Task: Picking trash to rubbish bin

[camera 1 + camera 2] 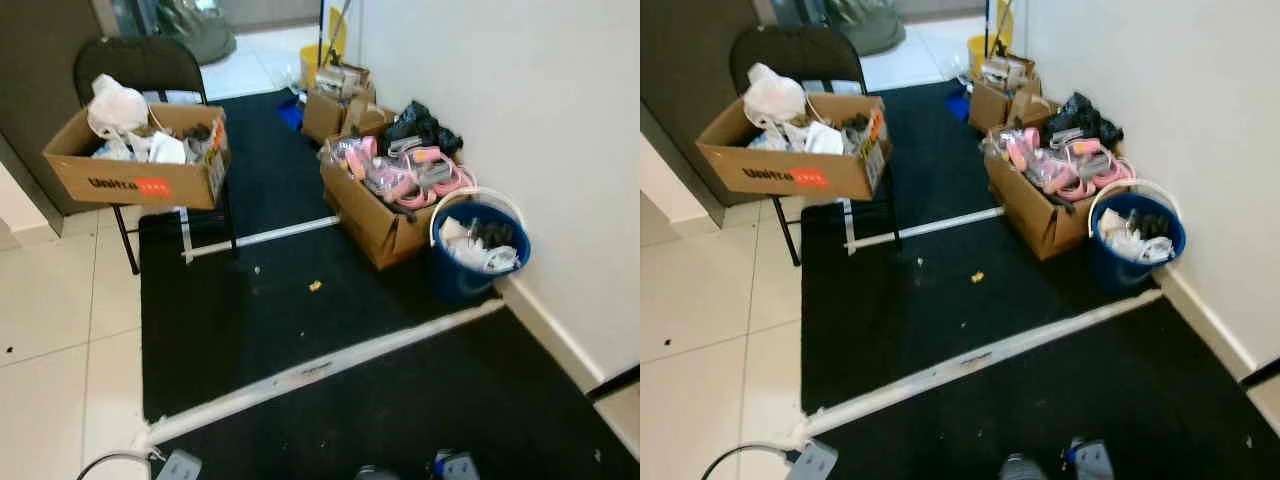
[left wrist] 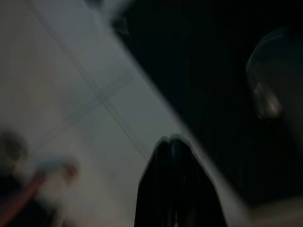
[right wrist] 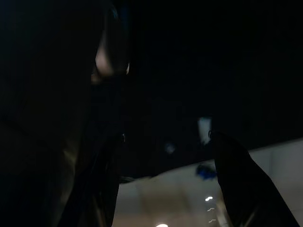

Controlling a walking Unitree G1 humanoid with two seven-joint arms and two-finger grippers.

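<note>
A small yellowish scrap [image 1: 315, 286] lies on the black mat [image 1: 230, 330]. The blue bin [image 1: 478, 250] holds white trash. In the blurred wrist views the left gripper [image 2: 174, 184] seems closed and the right gripper [image 3: 165, 165] spread wide.

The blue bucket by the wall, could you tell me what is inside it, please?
The blue bucket holds crumpled white trash and something dark. Whatever lies beneath that top layer is covered.

One blue round plastic bin [image 1: 478, 262]. Three brown cardboard boxes: one on the chair [image 1: 138, 170], two along the wall [image 1: 385, 222] [image 1: 330, 110]. One black folding chair [image 1: 140, 65]. One small yellow scrap [image 1: 315, 286].
</note>
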